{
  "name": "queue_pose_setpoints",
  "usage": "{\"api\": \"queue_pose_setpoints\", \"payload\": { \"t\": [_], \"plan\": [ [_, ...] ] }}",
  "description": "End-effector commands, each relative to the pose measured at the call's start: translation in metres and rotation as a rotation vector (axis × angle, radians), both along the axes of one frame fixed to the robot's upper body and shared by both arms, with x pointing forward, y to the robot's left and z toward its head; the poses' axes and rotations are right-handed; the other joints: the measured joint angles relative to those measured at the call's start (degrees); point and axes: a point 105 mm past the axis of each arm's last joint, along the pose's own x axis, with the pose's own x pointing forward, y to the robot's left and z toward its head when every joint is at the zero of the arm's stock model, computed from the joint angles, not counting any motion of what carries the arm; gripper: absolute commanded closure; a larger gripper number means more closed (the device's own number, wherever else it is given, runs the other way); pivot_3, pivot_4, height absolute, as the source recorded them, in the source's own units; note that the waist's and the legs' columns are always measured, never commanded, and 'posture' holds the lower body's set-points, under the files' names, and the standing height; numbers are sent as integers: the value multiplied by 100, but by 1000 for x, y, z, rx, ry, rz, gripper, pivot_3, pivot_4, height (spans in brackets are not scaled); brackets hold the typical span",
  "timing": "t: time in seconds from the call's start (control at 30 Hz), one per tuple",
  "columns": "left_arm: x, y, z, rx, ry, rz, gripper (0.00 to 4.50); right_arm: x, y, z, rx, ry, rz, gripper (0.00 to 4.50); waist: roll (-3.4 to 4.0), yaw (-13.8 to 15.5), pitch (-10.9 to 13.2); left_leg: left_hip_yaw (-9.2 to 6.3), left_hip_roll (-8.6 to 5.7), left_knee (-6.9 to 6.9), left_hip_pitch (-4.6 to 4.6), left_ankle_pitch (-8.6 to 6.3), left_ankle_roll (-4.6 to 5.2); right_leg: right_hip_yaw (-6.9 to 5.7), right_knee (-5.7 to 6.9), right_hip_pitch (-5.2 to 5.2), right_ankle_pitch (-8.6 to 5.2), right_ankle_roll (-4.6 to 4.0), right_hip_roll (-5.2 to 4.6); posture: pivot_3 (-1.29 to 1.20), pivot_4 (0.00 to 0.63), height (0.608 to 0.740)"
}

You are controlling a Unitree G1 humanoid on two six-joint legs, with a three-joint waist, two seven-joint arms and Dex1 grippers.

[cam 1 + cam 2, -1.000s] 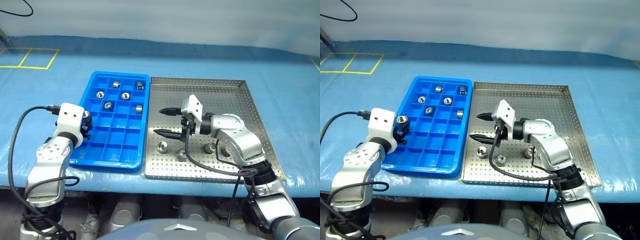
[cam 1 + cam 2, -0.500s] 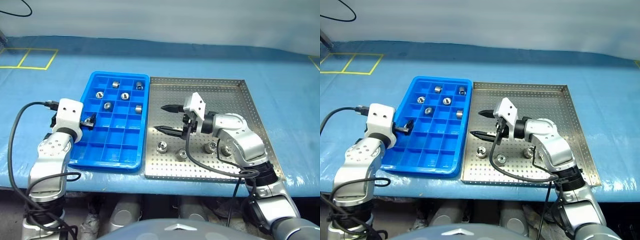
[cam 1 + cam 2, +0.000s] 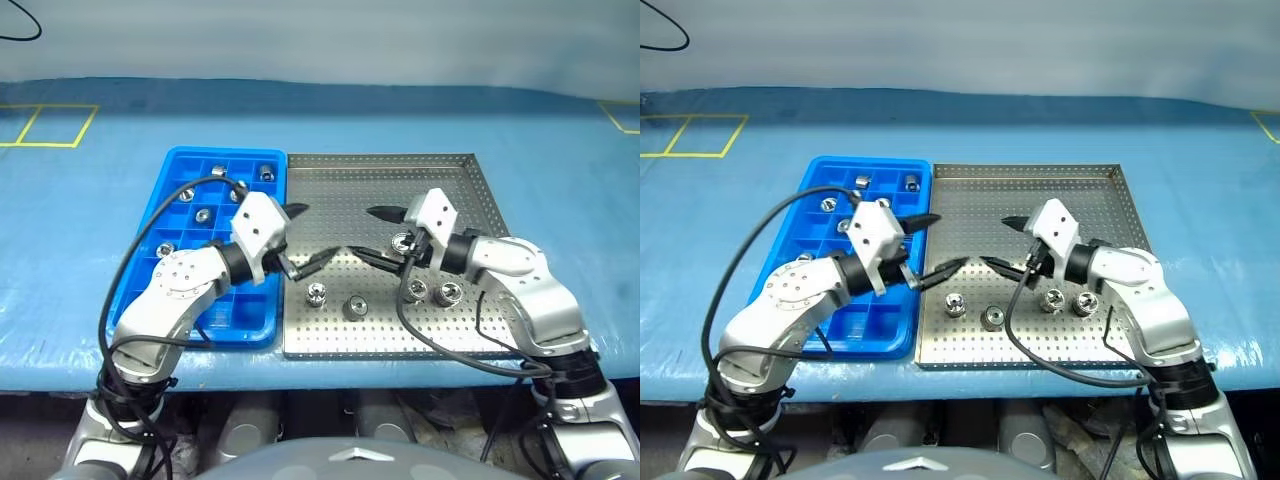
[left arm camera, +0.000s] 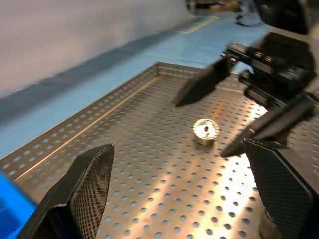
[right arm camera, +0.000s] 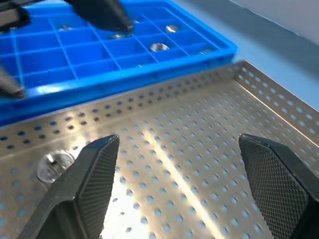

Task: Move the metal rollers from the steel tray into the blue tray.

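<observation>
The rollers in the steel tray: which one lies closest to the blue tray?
The leftmost roller, below the left gripper. It lies nearest the blue tray; the other rollers in the steel tray sit further right.

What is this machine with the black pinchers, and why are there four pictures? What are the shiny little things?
It is a robot with two arms. Each arm ends in a gripper, a pincher with two black fingers. The two big pictures come from cameras in its head, looking down at a table with a blue cover. The other two come from small cameras on its wrists, looking along the fingers.

On the table lie a blue tray with many little boxes and a steel tray full of small holes. The shiny things are metal rollers, like tiny rings. Some already sit in the blue tray's boxes; others wait on the steel tray.

The left gripper and the right gripper are both open above the steel tray, pointing at each other. Neither one is holding anything.
</observation>
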Motion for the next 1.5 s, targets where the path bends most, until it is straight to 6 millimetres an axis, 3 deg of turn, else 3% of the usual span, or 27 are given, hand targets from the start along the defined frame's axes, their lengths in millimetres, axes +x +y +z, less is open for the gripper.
{"api": "queue_pose_setpoints", "payload": {
  "t": [0.03, 0.27, 0.57, 0.7, 0.93, 1.17, 1.43, 1.5],
  "plan": [
    [-7, -10, -9, 89, -28, -120, 17, -3, -14, 18, -18, -75, -71, 485, 0, -72, 0, 5, 0, 1, 2, -2, 6, 4, 0, 1, 0, 2, 2, -197, 150, 740],
    [-6, -22, -32, 207, -22, -225, 17, -14, -20, 18, -17, -69, -114, 485, -1, -290, 0, 33, 0, 8, 9, -21, 47, 35, -1, 1, 10, 23, 9, -248, 150, 740],
    [0, -32, -55, 280, -10, -243, 17, -29, -11, 11, -6, -4, -45, 485, -1, -378, 0, 67, 0, 13, 14, -34, 71, 67, -5, -3, 18, 40, 9, -251, 150, 740],
    [3, -36, -60, 282, 1, -237, 17, -40, -3, -2, -11, 80, 15, 485, -1, -371, 0, 69, 0, 13, 14, -36, 74, 67, -8, -3, 20, 42, 7, -244, 150, 740],
    [5, -42, -62, 278, 0, -238, 17, -59, -11, -30, -109, 210, 49, 485, -1, -364, 0, 74, -1, 18, 12, -40, 81, 68, -13, -2, 25, 54, 4, -248, 150, 740],
    [4, -49, -67, 276, 21, -259, 17, -60, -5, -30, -85, 203, 60, 485, 0, -370, 0, 80, 0, 23, 14, -39, 81, 73, -12, -2, 12, 78, 5, -259, 150, 740],
    [3, -44, -83, 335, 56, -269, 17, -57, -5, -27, -74, 176, 52, 485, 0, -370, 0, 82, -1, 25, 13, -41, 85, 75, -12, -2, 24, 93, 4, -261, 150, 740],
    [3, -43, -85, 338, 60, -266, 384, -56, -5, -26, -71, 170, 51, 485, 0, -370, 0, 81, -1, 25, 13, -41, 86, 75, -12, -2, 26, 90, 4, -261, 150, 740]
  ]
}}
